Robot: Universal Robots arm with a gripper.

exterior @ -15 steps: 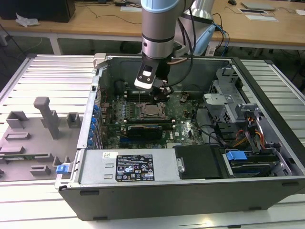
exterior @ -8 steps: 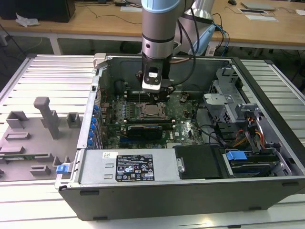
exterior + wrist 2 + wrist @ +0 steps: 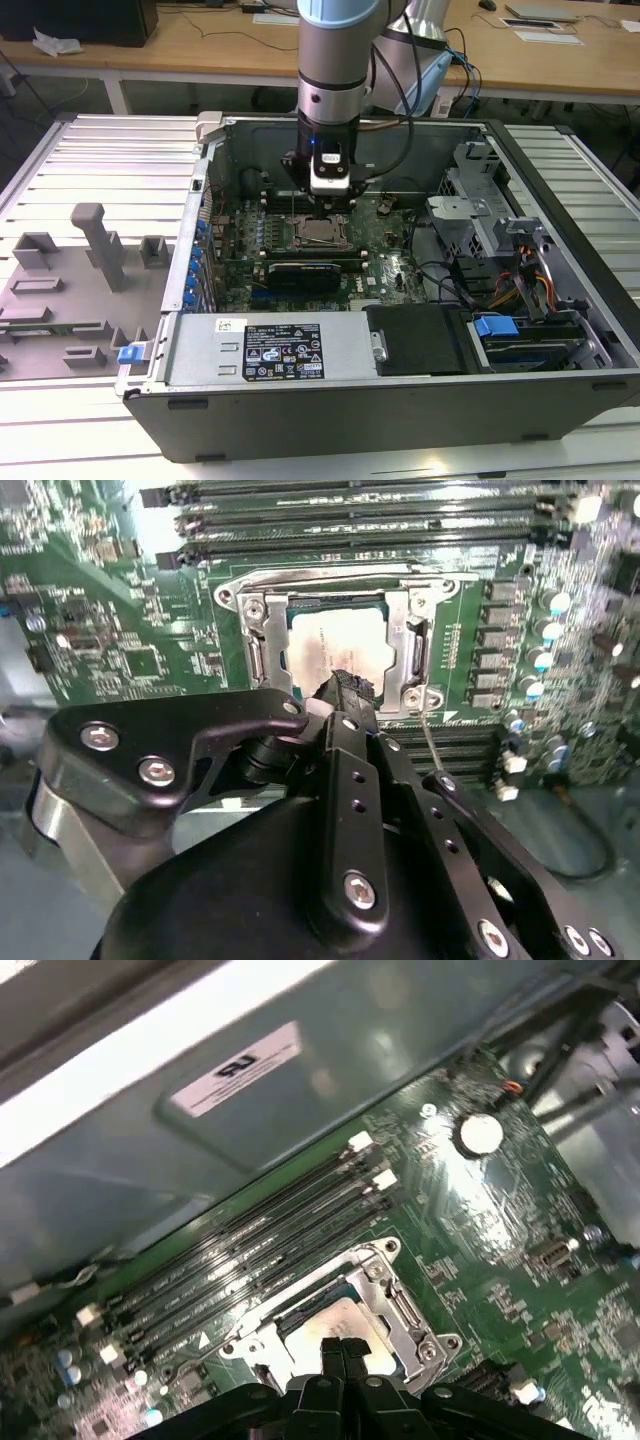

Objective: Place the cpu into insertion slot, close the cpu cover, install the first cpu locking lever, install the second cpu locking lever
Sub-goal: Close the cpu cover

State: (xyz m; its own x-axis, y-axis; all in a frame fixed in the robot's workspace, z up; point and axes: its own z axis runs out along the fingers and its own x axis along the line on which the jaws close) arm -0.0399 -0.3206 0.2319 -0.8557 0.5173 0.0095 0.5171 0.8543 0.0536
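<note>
The cpu (image 3: 322, 640), a beige-silver square, lies flat in the insertion slot (image 3: 232, 592) on the green motherboard. The silver cpu cover (image 3: 405, 630) lies down over its edges. My gripper (image 3: 345, 683) hangs just above the chip with its black fingers pressed together and nothing between them. In the first wrist view the gripper (image 3: 343, 1345) stands over the cpu (image 3: 340, 1318). A thin lever wire (image 3: 430, 742) sticks out from one corner of the slot. In the exterior view the gripper (image 3: 330, 203) is straight above the slot (image 3: 322, 232) inside the open computer case.
Long black memory slots (image 3: 350, 520) run beside the socket. A black card (image 3: 305, 272) lies toward the exterior view's front, with the power supply (image 3: 270, 350) in front of it. Drive bays and cables (image 3: 500, 300) fill the case's right. Grey fixtures (image 3: 90, 260) stand outside on the left.
</note>
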